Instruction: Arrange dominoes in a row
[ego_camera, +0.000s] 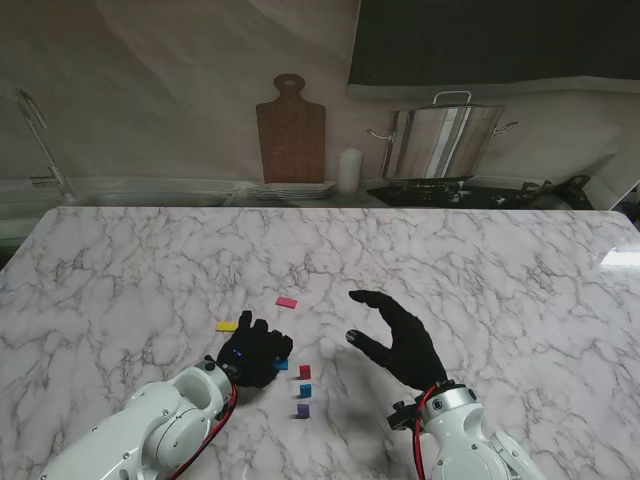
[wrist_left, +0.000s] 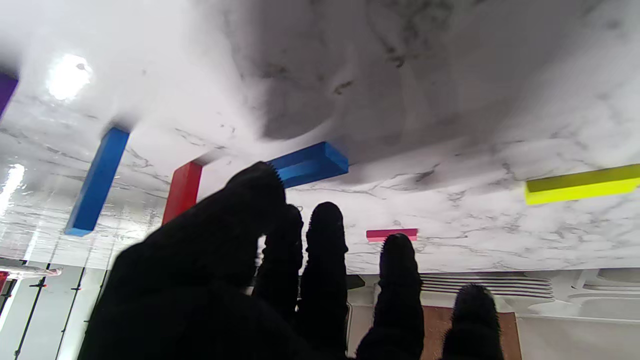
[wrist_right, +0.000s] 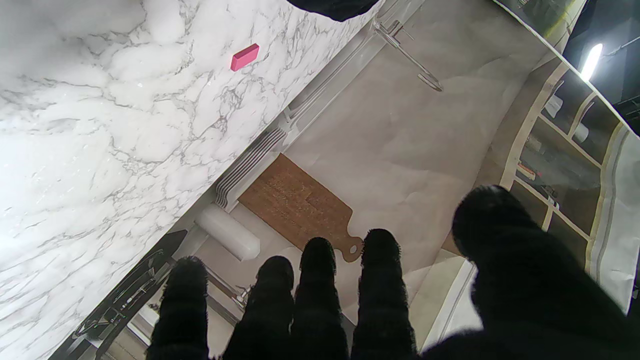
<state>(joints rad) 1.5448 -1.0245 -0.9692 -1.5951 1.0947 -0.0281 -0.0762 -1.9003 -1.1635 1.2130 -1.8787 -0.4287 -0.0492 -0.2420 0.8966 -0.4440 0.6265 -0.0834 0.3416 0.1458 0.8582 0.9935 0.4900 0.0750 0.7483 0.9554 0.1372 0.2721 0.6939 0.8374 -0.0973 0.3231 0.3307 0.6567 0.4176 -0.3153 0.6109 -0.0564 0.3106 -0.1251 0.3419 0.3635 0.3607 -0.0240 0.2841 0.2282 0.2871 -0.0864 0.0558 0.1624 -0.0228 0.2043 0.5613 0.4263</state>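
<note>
While both arms are rising from the near edge in the stand's view, the left hand (ego_camera: 256, 352) is hovering low over the marble counter (ego_camera: 480, 270), fingers apart and holding nothing. Just to its right, a red domino (ego_camera: 305, 371), a blue domino (ego_camera: 305, 390) and a purple domino (ego_camera: 303, 410) are standing upright in a short row running toward me. A yellow domino (ego_camera: 227, 326) and a pink domino (ego_camera: 287, 302) are lying flat farther off, long axes running left to right. The right hand (ego_camera: 400, 340) is hanging spread wide and empty.

Along the left wrist's view, another blue domino (wrist_left: 307, 164) is lying flat just beyond the fingertips (wrist_left: 327, 220).

Along the right wrist's view, the pink domino is lying alone, well apart from the open fingers (wrist_right: 320, 265).
</note>
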